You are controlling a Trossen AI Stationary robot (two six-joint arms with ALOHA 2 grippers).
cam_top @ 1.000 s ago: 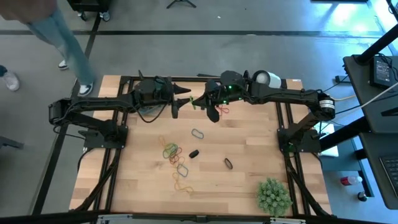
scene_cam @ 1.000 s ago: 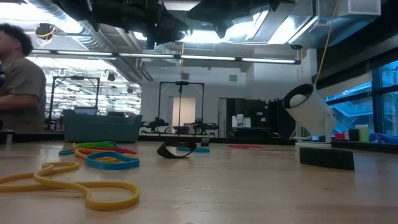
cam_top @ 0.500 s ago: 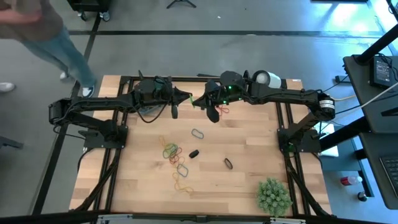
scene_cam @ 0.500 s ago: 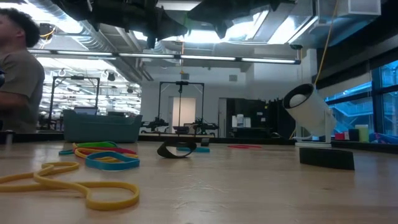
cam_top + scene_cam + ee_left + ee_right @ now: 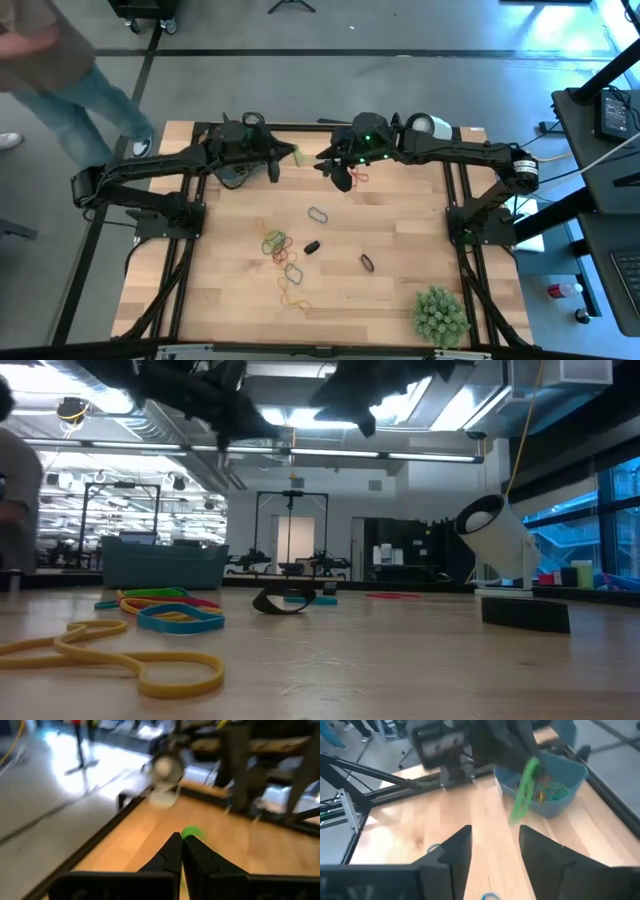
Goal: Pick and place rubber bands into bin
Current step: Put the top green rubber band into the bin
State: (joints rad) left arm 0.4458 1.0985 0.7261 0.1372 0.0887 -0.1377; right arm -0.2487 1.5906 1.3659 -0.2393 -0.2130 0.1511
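My left gripper (image 5: 288, 153) is shut on a green rubber band (image 5: 298, 156), in the air over the far middle of the table, beside the teal bin (image 5: 232, 179). The right wrist view shows that band (image 5: 524, 792) dangling by the bin (image 5: 555, 800), which holds several coloured bands. My right gripper (image 5: 322, 163) hovers just right of the band, open (image 5: 495, 850), with nothing between its fingers. More rubber bands lie flat on the table: a coloured cluster (image 5: 278, 245), a yellow one (image 5: 293, 297), two dark ones (image 5: 312, 247), and a red one (image 5: 360, 178). My left gripper pinches the green band's upper end (image 5: 191, 833) between its two fingertips, only a small green bit showing past them. The fingers reach out nearly level from the table's left side. The band (image 5: 524, 792) hangs slack below them as a narrow loop, clear of table and bin.
A white cup-like object (image 5: 432, 126) lies at the far right, and a spiky green ball (image 5: 440, 315) sits at the near right corner. A person (image 5: 55, 80) moves on the floor beyond the table's far left corner. Bare wood lies right of the bands.
The green band, first held by my right gripper, now hangs from my left gripper alone; my right gripper has let go of it. My left gripper has drawn back toward the table's left and far edge, carrying the band toward the bin.
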